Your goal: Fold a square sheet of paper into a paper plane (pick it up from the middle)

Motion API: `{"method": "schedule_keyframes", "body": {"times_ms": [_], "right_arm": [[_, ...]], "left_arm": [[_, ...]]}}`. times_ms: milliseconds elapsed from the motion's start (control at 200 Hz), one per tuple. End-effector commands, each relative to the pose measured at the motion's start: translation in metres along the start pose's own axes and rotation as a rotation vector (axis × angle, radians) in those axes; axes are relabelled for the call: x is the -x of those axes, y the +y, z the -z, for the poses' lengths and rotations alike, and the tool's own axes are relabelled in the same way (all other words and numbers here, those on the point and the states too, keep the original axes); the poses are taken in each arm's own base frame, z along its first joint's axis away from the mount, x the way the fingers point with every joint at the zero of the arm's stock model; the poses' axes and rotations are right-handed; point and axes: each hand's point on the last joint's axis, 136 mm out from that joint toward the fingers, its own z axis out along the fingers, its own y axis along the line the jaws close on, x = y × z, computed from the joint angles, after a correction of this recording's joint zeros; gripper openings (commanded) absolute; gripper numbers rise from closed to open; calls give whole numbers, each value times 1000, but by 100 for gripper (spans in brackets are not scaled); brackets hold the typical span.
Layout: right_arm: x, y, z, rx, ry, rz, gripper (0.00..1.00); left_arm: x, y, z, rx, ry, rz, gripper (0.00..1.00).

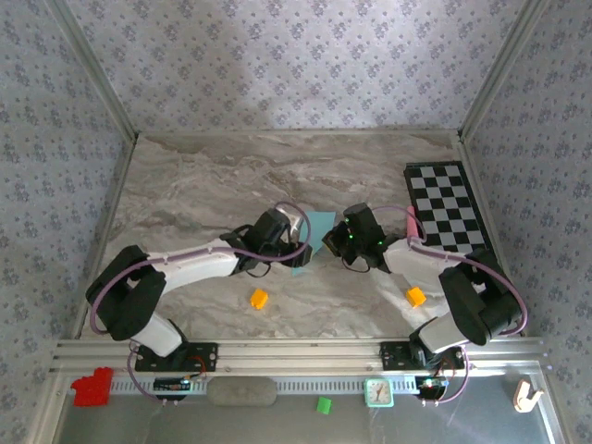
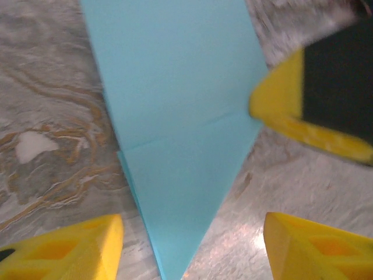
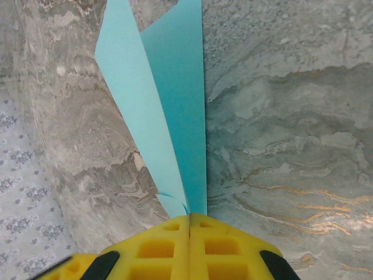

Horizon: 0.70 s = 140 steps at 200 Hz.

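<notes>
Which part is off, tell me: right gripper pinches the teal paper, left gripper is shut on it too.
The left gripper is open, fingers either side of the teal paper, per the left wrist view. The right gripper does pinch it.

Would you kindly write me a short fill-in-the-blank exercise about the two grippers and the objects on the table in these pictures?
1. The right gripper is ___ on the teal paper.
2. The left gripper, straddling the paper's pointed tip, is ___.
3. The two small cubes on the table are ___ in colour.
4. The checkered board lies toward the robot's ___ side.
Missing words: shut; open; orange; right.
</notes>
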Motion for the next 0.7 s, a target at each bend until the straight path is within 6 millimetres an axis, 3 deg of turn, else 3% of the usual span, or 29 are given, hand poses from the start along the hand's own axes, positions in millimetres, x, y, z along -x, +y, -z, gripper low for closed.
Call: {"method": "schedule_keyframes", "body": {"times_ms": [0, 280, 695], "right_arm": [[7, 5, 7, -8, -22, -64, 0], [8, 11, 9, 2, 10, -119, 0], [1, 10, 9, -13, 68, -150, 1]], "left_arm": [[8, -9, -6, 22, -80, -239, 65], [-13, -17, -24, 63, -96, -417, 68], [-9, -13, -42, 116, -119, -493, 56]]}}
